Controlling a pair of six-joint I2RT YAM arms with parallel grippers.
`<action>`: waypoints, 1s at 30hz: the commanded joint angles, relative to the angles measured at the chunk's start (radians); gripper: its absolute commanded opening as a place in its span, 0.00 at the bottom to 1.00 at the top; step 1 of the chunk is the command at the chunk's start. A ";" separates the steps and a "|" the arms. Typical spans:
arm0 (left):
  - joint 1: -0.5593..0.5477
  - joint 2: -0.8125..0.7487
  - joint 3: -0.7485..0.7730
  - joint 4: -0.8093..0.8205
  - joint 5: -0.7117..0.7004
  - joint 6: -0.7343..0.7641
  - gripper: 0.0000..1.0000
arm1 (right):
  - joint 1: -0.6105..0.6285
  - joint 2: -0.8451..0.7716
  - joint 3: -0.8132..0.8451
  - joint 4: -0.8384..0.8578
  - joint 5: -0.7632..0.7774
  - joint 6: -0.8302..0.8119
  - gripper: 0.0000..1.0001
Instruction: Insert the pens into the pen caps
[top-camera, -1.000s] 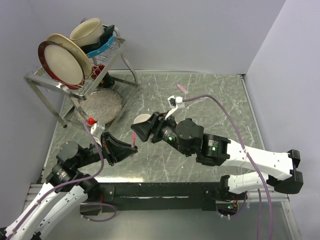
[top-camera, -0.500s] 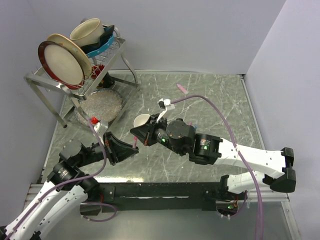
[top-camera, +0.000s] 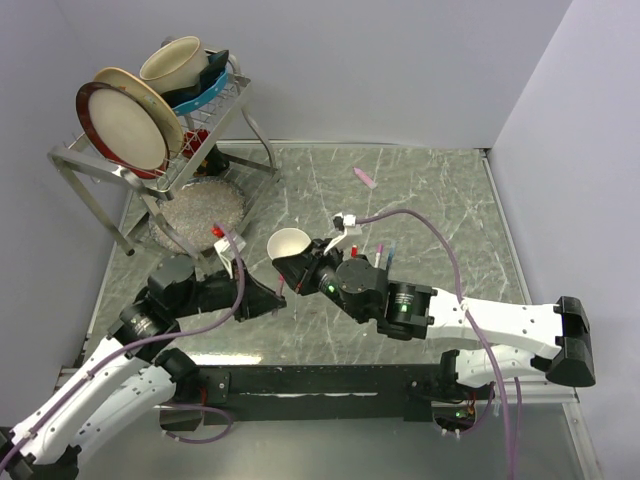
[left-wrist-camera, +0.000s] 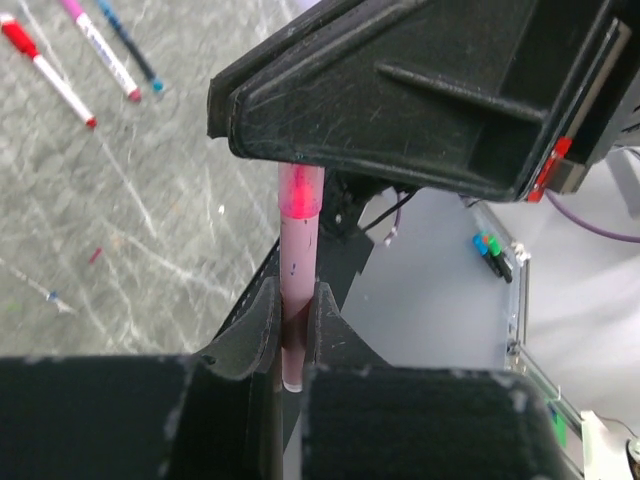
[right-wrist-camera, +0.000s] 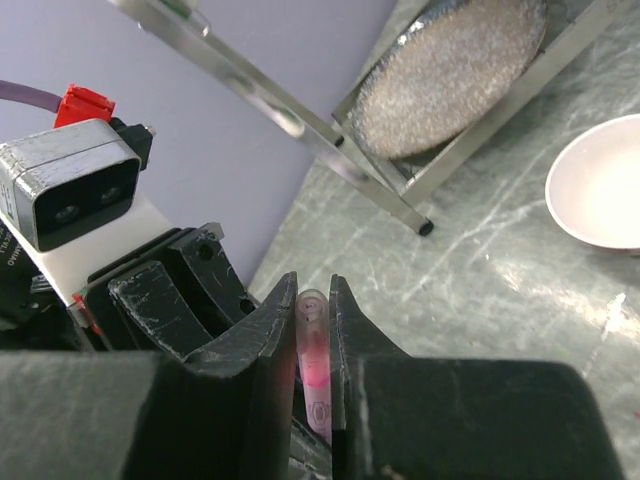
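My left gripper is shut on the barrel of a pink pen, which stands up out of its fingers. The pen's bright pink tip sits inside a clear pinkish pen cap, and my right gripper is shut on that cap. In the top view the two grippers meet nose to nose, left gripper and right gripper, and the pen and cap just show between them. More pens lie on the table behind the right arm, and a pink one lies far back.
A small white bowl stands just behind the grippers. A dish rack with plates and a cup fills the far left, with a glittery plate under it. Red, pink and blue pens show in the left wrist view.
The right gripper has moved down onto the pen's tip, its jaws now shut. The left arm has lowered the pen a little.
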 joint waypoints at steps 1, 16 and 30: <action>0.027 0.071 0.146 0.274 -0.216 0.053 0.01 | 0.152 0.045 -0.099 0.055 -0.375 0.111 0.00; 0.028 -0.003 0.065 0.288 0.046 -0.012 0.60 | -0.113 -0.069 0.048 -0.142 -0.226 0.069 0.00; 0.028 -0.094 0.004 0.024 -0.165 0.134 1.00 | -0.674 -0.020 0.056 -0.489 -0.370 -0.140 0.00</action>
